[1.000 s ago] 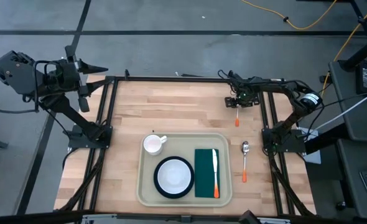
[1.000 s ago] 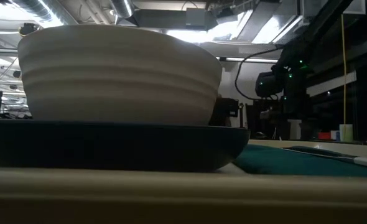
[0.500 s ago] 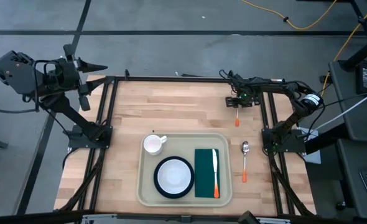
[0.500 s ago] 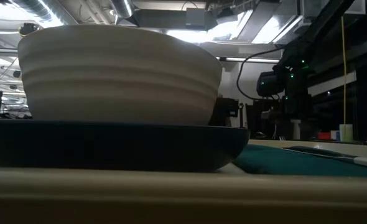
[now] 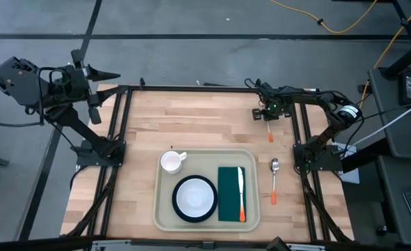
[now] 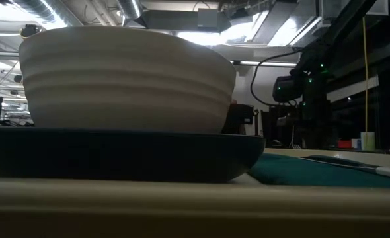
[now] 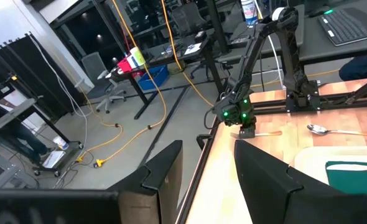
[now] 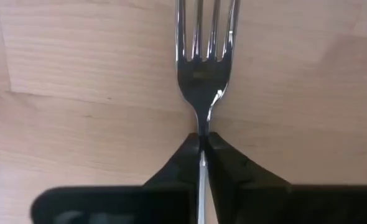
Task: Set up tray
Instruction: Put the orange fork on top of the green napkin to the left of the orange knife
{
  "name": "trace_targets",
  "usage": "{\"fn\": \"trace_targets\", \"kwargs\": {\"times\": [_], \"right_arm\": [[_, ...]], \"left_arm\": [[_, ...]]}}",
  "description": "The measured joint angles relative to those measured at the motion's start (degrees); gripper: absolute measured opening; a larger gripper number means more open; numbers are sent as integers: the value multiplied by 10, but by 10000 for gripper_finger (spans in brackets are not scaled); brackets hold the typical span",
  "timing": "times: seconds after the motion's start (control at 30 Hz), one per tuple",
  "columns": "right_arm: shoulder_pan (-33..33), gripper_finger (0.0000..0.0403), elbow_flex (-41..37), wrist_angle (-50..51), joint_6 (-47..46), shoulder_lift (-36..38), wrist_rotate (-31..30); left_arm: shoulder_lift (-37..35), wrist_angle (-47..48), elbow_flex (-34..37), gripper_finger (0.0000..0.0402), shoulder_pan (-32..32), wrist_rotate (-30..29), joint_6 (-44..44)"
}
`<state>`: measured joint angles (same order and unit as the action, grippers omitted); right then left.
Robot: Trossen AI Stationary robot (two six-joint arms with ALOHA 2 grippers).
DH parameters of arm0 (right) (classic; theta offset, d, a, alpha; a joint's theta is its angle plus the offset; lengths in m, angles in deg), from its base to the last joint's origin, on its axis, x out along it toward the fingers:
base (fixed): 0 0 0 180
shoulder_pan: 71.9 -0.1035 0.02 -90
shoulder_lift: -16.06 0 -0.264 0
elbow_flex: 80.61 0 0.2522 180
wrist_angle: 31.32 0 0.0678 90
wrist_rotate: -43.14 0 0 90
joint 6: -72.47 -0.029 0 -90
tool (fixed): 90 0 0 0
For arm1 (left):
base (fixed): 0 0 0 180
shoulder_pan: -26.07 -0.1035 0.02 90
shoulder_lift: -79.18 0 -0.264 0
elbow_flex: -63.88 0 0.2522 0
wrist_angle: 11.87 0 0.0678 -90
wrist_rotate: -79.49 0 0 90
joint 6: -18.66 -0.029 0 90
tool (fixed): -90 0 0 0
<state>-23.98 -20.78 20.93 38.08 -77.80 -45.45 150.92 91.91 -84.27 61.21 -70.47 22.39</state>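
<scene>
The beige tray (image 5: 160,209) lies at the table's near middle. It holds a white cup (image 5: 172,161), a white bowl (image 5: 195,198) on a dark plate, and a green napkin (image 5: 228,195) with an orange-handled knife (image 5: 241,195) on it. A fork (image 5: 269,131) with an orange handle lies near the far right corner, and my right gripper (image 5: 268,113) is shut on it. Its tines (image 8: 202,37) point toward the far edge. My left gripper (image 7: 208,180) stands open beyond the table's far left corner, touching nothing. My right gripper pinches the fork's thin metal neck (image 8: 202,127), just behind the tines, between its two fingertips (image 8: 224,152). The fingers come from above, pointing down, and lie across the fork. The fork stays level close over the wood, its orange handle (image 5: 269,134) toward the near edge.
An orange-handled spoon (image 5: 274,180) lies on the wood just right of the tray. Bare wood stretches left of the tray and across the far half of the table. Black frame rails run along the table's left and right edges.
My right gripper has shut on the fork's neck while staying over the same spot. The fork's orange handle end has swung a little toward the table's right edge.
</scene>
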Motion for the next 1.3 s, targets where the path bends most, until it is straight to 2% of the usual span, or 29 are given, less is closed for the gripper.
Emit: {"fn": "trace_targets", "kwargs": {"times": [0.1, 0.17, 0.33, 0.4, 0.63, 0.8, 1.0, 1.17, 1.3], "right_arm": [[0, 26, 0, 3, 2, 0, 5], [0, 17, -1, 3, 4, 7, 21], [-4, 12, -4, 17, 0, 48, 107], [-4, 12, -2, 18, -3, 69, 122], [-70, 12, -2, 37, -66, 149, 160], [-175, 12, -1, 32, -178, 208, 150], [-364, 12, 0, -14, -383, 243, 75], [-528, 12, 0, -111, -559, 222, -19], [-622, 12, 24, -152, -663, 168, -80]], "left_arm": [[0, 0, 0, 141, 0, 0, 0], [0, 0, 0, 141, 0, 0, 0], [0, 0, 0, 141, 0, 0, 0], [0, 0, 0, 141, 0, 0, 0], [0, 0, 0, 141, 0, 0, -5], [-3, 0, 0, 141, 0, 0, -9], [-12, 0, 0, 141, 0, 0, -24], [-23, 0, 0, 141, 0, 5, -24], [-36, 0, 0, 141, 0, 23, -24]]}}
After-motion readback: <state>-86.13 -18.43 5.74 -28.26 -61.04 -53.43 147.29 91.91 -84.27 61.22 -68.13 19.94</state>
